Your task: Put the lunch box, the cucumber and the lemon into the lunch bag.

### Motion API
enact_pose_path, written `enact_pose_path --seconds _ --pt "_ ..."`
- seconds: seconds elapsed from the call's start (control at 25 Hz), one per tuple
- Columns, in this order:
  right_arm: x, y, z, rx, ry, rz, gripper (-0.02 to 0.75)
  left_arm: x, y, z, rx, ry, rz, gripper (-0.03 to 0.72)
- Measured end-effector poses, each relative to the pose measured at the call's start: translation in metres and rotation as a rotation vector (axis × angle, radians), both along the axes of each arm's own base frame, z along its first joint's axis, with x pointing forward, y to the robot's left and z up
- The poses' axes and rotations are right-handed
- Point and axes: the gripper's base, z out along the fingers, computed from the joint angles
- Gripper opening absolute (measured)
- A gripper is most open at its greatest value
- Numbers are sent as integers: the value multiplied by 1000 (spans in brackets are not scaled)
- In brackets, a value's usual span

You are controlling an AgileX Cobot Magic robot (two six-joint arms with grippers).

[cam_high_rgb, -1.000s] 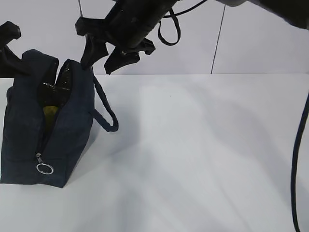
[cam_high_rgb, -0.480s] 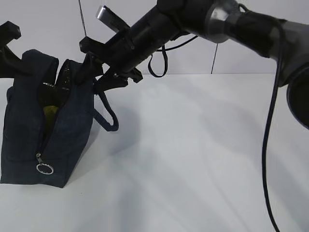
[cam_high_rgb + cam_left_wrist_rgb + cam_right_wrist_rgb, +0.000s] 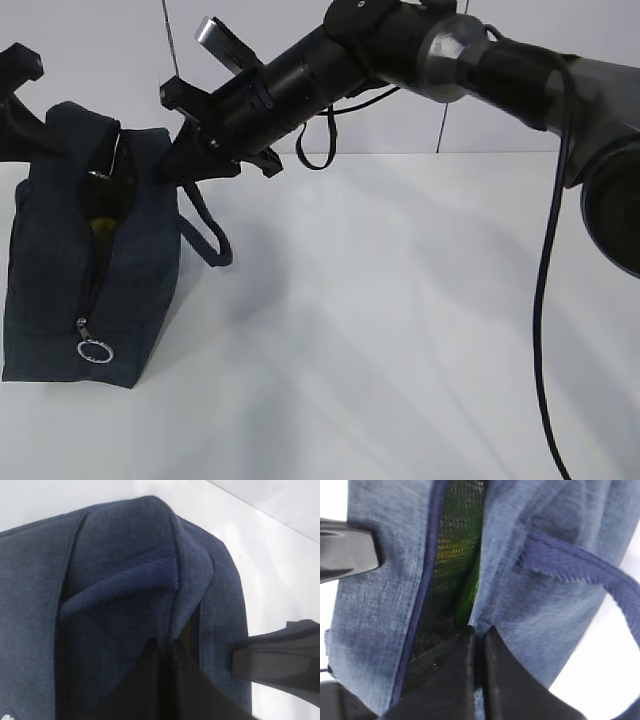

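**A:** Where are we now?

**B:** Our right gripper [image 3: 476,645] pinches the lunch bag [image 3: 60,300] at its right rim. Our left gripper [image 3: 167,655] pinches the left rim. Something yellow, maybe the lemon [image 3: 100,230], shows inside.

**A:** The lunch box and the cucumber?

**B:** We can't see them clearly. We think lifting the bag comes next.

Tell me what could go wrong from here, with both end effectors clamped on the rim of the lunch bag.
The right end effector pinches only a thin fold of the lunch bag at the opening, so the fabric may slip free. The left end effector grips the opposite rim; uneven pulling could tip the bag. The zipper pull sits low on the end, so the opening might gape and something yellow-green inside could roll out.
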Motion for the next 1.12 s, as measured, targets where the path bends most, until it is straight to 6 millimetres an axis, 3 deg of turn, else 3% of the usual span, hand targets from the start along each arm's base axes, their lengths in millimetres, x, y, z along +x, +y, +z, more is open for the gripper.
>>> enact_pose_path --seconds 0.2,0.4,0.76,0.96,1.12 --pt "-5 -2 2 -16 -4 55 8 -1 -4 2 -51 8 -21 -5" --pt "-12 -12 27 -104 -82 65 8 -5 -24 3 -76 8 -81 -5" --pt "-13 -60 78 -366 -179 -123 8 -9 -70 7 -126 -46 -136 -5" --pt "-7 -82 89 -383 -187 -184 8 -1 -89 -1 -141 -33 -156 -5" --pt "-8 -88 81 -404 -155 -185 8 8 -105 -4 -144 -30 -193 -5"
